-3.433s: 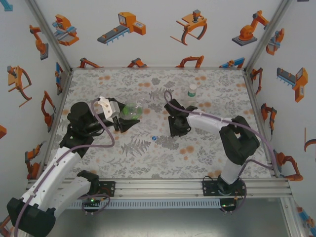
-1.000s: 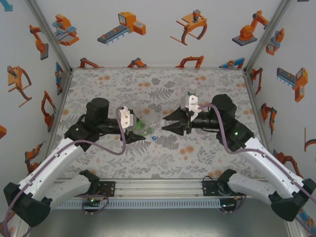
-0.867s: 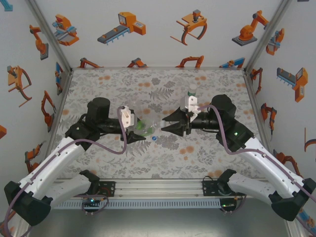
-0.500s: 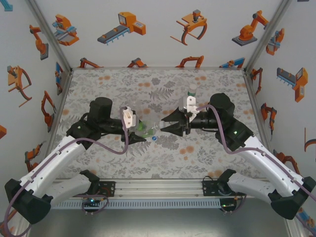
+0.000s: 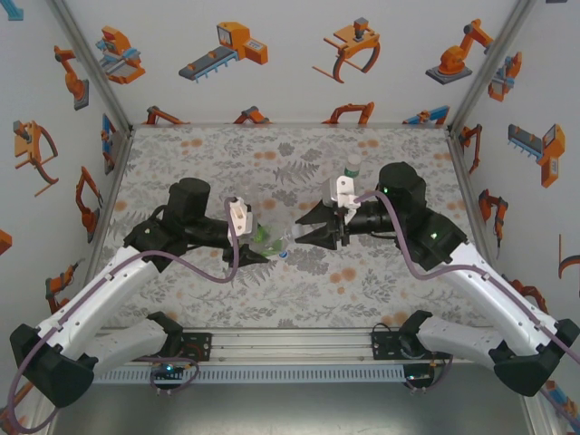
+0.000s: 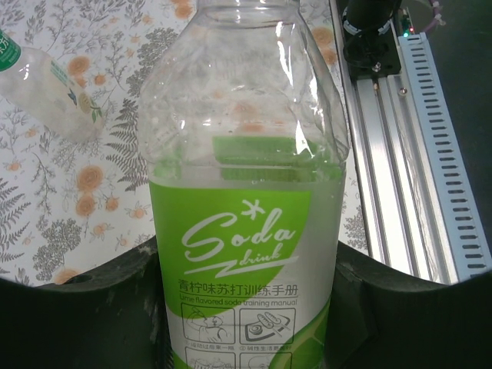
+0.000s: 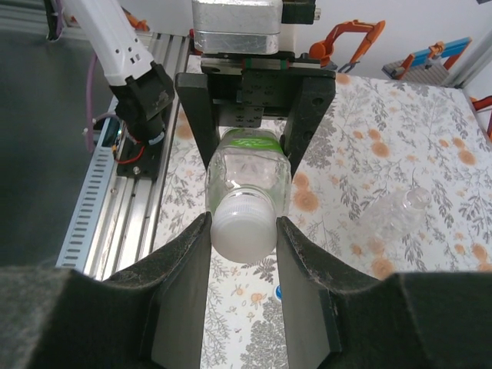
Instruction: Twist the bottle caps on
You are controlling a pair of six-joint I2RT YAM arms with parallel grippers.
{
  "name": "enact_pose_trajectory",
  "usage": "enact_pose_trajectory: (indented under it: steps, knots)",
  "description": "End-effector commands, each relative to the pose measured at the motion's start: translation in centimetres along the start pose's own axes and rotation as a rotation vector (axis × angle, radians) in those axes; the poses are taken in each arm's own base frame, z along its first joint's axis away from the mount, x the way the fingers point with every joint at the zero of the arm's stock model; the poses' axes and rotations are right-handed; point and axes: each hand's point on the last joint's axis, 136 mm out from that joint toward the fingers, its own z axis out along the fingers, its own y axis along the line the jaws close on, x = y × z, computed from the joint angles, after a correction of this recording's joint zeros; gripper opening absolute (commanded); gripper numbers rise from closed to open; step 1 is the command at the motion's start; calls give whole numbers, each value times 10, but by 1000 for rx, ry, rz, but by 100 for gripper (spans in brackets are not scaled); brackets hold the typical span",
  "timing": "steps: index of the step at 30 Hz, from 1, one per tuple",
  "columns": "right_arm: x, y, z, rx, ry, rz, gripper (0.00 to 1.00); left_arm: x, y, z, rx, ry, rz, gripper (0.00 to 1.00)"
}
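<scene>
Bottle (image 6: 244, 231) clamped level by left gripper (image 5: 262, 241) so right gripper (image 5: 304, 235), pinching the white cap (image 7: 244, 224), can seemingly twist it on.

The bottle (image 6: 246, 154) is clear thin plastic, glossy w/ bright reflections; its label (image 6: 242, 246) is smooth green & white film. The cap (image 7: 243, 231) is whitish plastic, smooth, rather matt. The right gripper (image 7: 244, 221) has black fingers (image 7: 184, 269), matt, a bit grainy. The table (image 5: 362, 290) has a matt flower-print cover, cloth or paper I cannot tell. The rail (image 6: 400, 192) is bare ribbed metal, dull shine.
</scene>
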Motion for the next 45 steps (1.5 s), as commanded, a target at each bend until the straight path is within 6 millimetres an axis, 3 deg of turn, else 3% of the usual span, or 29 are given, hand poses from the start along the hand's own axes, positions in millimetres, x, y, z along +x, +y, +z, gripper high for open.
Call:
enact_pose_trajectory:
  steps: [1,30,45]
  knots:
    - [-6,10,-1,-44,6,-35,7,-14,-5,-4,28,-32,40,0]
    - [-14,7,8,-47,1,-79,7,-16,-9,-3,47,-42,41,0]
    - [2,11,6,-51,66,-75,6,-20,-12,-6,45,-52,59,0]
